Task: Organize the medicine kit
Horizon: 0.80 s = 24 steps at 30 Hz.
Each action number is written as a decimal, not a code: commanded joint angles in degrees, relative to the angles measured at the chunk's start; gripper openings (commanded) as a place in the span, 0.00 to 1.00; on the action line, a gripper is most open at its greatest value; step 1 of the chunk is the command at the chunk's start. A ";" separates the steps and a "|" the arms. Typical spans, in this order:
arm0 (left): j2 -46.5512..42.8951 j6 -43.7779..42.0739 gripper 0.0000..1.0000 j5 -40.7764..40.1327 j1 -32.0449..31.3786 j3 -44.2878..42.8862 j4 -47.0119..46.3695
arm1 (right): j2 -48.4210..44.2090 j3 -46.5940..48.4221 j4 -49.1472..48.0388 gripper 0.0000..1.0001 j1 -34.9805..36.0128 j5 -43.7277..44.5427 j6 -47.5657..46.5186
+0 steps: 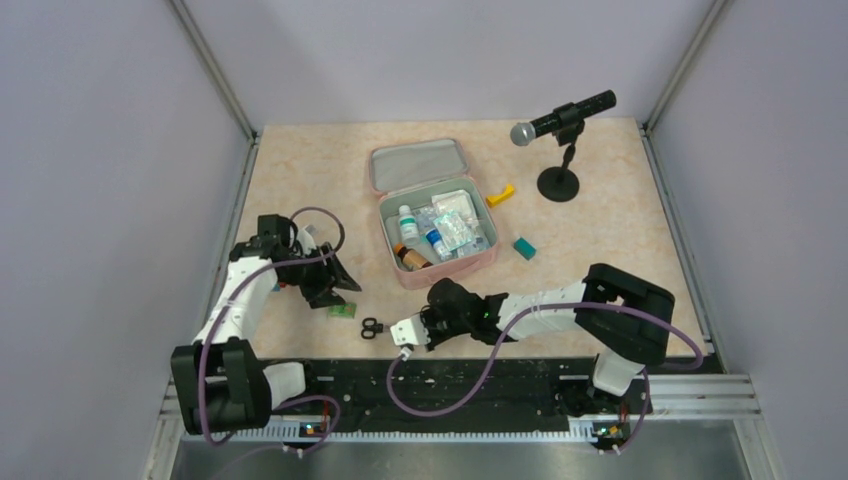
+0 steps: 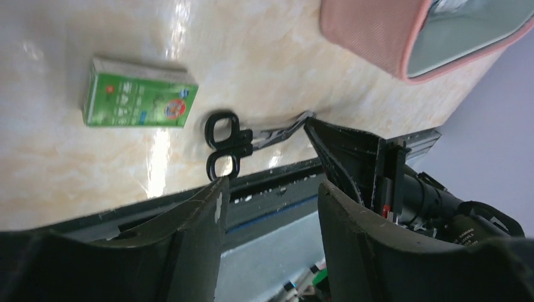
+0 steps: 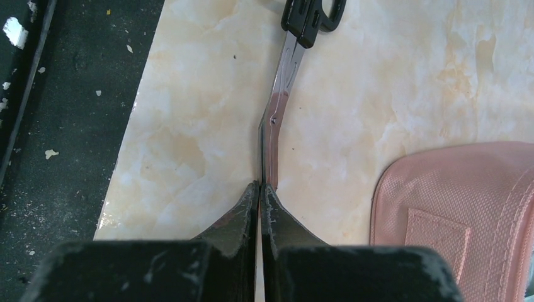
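Open medicine kit (image 1: 418,166) on the surface (image 1: 620,215); scissors (image 1: 371,327) pinched by the tip.
From above, the kit sits centrally; soft, probably light, best gripped by a wall. Left wrist: left pincer (image 2: 271,189) wide, empty. Right wrist: right pincer (image 3: 260,189) clamps the blade tip.

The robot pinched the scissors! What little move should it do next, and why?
Probably hold the scissors still while the left gripper moves in to take the handles. The fingers of the right gripper are shut on the blade tip, the black handles lie flat on the table, and the medicine kit lies open nearby.
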<state>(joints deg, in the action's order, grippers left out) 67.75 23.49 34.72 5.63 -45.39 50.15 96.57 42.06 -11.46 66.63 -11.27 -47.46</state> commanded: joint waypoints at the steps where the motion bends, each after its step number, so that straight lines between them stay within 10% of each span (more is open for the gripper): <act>1: 1.92 0.33 0.58 -0.44 0.50 -1.00 10.20 | 0.68 -1.48 8.46 0.00 -0.13 -0.24 2.62; 15: 2.58 2.00 0.75 0.60 1.08 9.68 8.05 | 0.87 -1.96 8.04 0.00 -0.10 -2.66 7.34; 24: 2.90 2.84 0.67 1.61 0.35 11.21 1.90 | 0.30 -2.86 7.66 0.00 -1.27 -5.26 12.84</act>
<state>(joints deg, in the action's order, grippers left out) 70.67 25.26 34.72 6.26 -34.46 55.40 96.38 41.98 -11.88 66.11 -12.91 -39.97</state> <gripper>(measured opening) 0.690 0.004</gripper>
